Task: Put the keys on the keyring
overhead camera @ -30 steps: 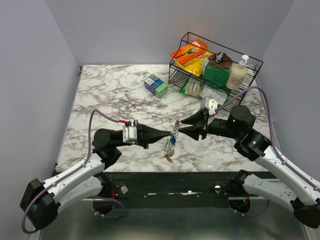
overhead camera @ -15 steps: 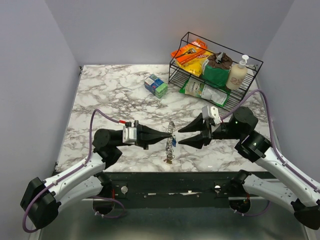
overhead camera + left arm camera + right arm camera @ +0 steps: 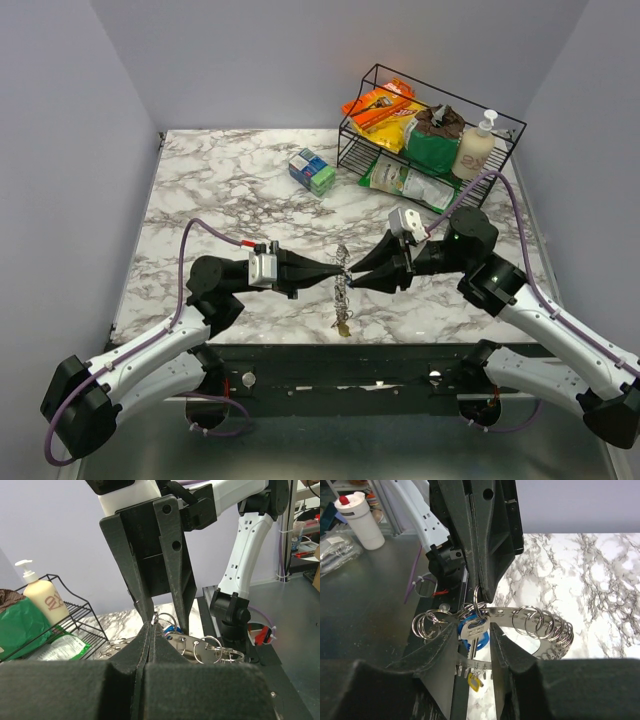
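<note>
The keyring (image 3: 342, 292) is a silvery metal band strung with several small split rings, hanging over the table's front part. My left gripper (image 3: 339, 268) is shut on one of its rings, as the left wrist view (image 3: 151, 625) shows. A silvery key with a blue head (image 3: 476, 631) hangs from the band (image 3: 540, 625), and a yellow-headed key (image 3: 473, 682) dangles lower. My right gripper (image 3: 474, 630) is open, its fingers (image 3: 447, 640) on either side of the blue-headed key with small gaps. It faces the left gripper tip to tip (image 3: 360, 275). No red or black key shows.
A black wire rack (image 3: 505, 125) at the back right holds snack packets and a soap bottle (image 3: 475, 145). A green packet (image 3: 400, 182) lies on its lower shelf. A blue and green box (image 3: 312, 171) stands mid-back. The table's front edge (image 3: 330, 345) is just below the keyring.
My right gripper let go of the keyring, opened wide, then moved left and narrowed its jaws around the blue-headed key. The keyring now hangs from the left gripper alone.
</note>
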You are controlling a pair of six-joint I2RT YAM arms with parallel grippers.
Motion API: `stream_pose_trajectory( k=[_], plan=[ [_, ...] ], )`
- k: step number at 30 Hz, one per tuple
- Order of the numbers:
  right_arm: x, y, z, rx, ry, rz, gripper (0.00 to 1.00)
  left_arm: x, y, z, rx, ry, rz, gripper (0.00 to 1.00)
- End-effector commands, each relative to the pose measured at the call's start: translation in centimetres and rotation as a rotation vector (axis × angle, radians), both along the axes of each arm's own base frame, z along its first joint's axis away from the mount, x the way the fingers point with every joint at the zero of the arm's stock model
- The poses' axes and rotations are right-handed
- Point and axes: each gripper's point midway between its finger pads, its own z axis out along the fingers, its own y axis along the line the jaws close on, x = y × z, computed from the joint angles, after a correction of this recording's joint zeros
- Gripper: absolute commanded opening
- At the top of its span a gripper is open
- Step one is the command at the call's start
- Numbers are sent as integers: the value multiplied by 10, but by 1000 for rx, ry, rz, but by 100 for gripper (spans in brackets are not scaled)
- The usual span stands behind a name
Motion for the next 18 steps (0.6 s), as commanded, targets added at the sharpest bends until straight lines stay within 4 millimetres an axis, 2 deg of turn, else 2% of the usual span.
stream_pose_trajectory(
  k=[1,7,9,18],
  plan=[
    [4,2,10,34,-23,-21,36,-2,5,24,-61,-67,23,0],
    [8,2,9,31,-20,-47,26,-2,4,25,-58,-69,16,0],
    [8,2,7,28,-20,-43,20,-3,5,27,-62,-71,17,0],
    [9,3,-1,9,-11,-38,14,-4,6,30,-68,-76,14,0]
  ],
)
